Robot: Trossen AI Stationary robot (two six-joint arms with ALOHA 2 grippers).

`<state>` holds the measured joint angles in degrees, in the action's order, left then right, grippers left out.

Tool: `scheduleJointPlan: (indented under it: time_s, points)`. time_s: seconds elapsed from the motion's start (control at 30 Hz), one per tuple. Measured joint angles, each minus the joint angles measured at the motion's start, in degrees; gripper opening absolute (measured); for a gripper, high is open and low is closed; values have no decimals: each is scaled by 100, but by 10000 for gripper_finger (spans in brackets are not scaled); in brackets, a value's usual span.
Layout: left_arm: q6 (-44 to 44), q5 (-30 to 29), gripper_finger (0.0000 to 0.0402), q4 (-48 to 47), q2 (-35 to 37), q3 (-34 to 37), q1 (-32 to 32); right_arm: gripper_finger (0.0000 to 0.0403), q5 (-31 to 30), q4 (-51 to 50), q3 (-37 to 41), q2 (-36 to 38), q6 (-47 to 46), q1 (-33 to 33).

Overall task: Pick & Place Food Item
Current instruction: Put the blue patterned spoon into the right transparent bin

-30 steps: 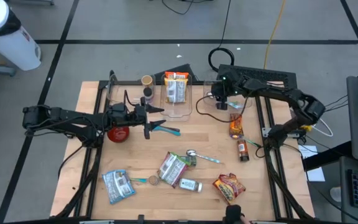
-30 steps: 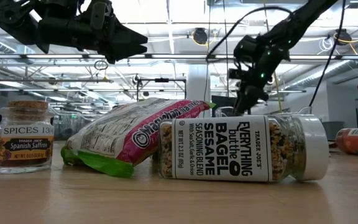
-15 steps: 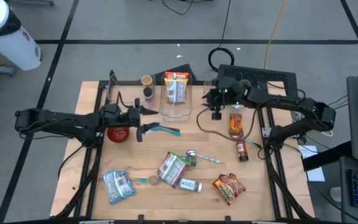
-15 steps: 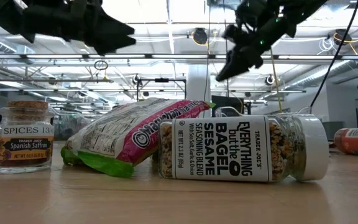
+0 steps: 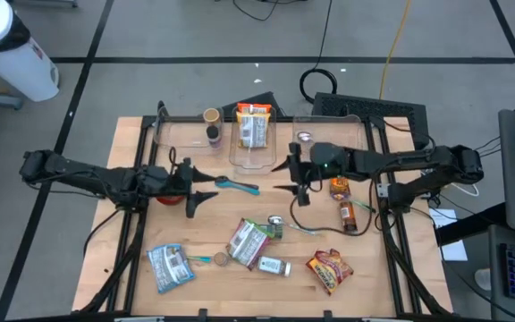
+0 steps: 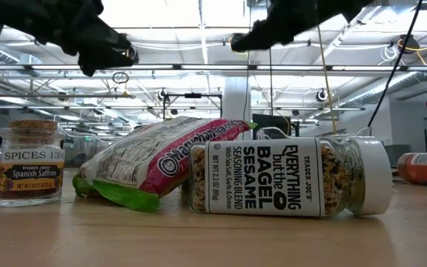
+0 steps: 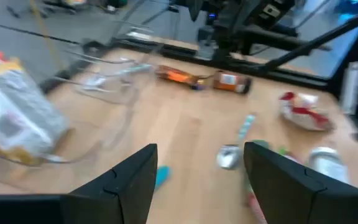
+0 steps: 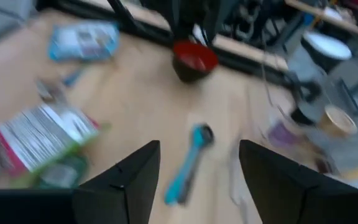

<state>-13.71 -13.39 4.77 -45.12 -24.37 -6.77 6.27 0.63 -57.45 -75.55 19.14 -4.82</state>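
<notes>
Food items lie on the wooden table: a pink and green bag (image 5: pixel 248 240), a seasoning jar (image 5: pixel 274 266) on its side, a blue bag (image 5: pixel 170 266), a red bag (image 5: pixel 329 269) and two bottles (image 5: pixel 339 185). An orange-topped bag (image 5: pixel 254 128) stands in a clear container (image 5: pixel 244 159) at the far edge. My left gripper (image 5: pixel 206 188) is open and empty above the table, beside a red bowl (image 5: pixel 172 194) and a teal spoon (image 5: pixel 236 185). My right gripper (image 5: pixel 281 176) is open and empty, facing the left one across the teal spoon. The wrist views show open fingers, left (image 7: pixel 201 155) and right (image 8: pixel 197 149).
A metal spoon (image 5: pixel 281 222) lies mid-table. A small saffron jar (image 6: pixel 27 163) stands near the front. A paper cup (image 5: pixel 211 116) and a dark jar (image 5: pixel 213 134) stand at the far left by a second clear container (image 5: pixel 173 136). Cables run along the right side.
My right gripper has swung from the far right of the table toward the middle and the near edge, and now points at the left arm. My left gripper has drawn back a little toward the table's left and near edge. Only the right one shows higher in the low view.
</notes>
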Motion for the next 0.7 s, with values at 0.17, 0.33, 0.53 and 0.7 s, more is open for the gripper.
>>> scheduleJointPlan:
  time_s: [0.17,0.33,0.53,0.7]
  points:
    - [-429,25,248,147,-232,1,-449,214,-1,1009,299,-93,-352,360]
    - [-658,26,248,832,-627,1,-752,209,-1,2735,1040,-227,-1058,637]
    - [-777,352,248,1867,-1232,1,-810,208,-2,4135,1878,-426,-1900,962]
    - [-1128,683,248,1798,-1519,-19,-948,208,-5,4132,2265,-437,-2368,1349]
